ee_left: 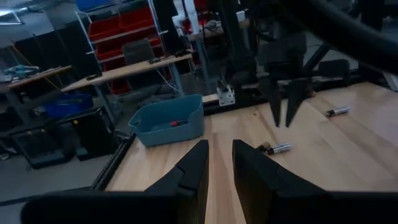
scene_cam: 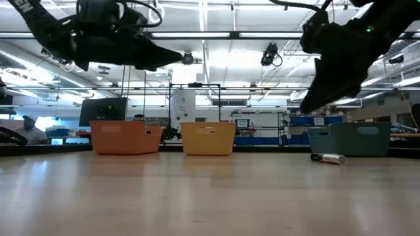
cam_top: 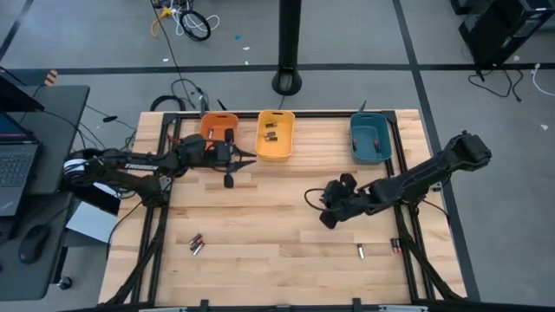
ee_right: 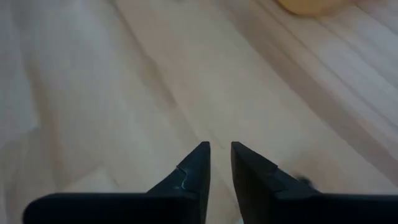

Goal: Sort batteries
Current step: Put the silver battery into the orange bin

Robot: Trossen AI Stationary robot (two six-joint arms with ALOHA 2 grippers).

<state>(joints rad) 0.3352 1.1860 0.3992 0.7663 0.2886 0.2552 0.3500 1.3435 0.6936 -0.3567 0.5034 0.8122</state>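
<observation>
Here, battery (scene_cam: 328, 158) lying flat, lengthwise across the low view, both grippers slightly parted, empty.

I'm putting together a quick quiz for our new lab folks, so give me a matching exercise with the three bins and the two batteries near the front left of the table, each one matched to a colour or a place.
Column one:
1. orange bin
2. yellow bin
3. teal bin
4. pair of batteries

Column two:
A. back right of the table
B. bare wood, front left
C. middle of the bin row
D. back left, beside the left gripper

Pairs: 1-D, 2-C, 3-A, 4-B
</observation>
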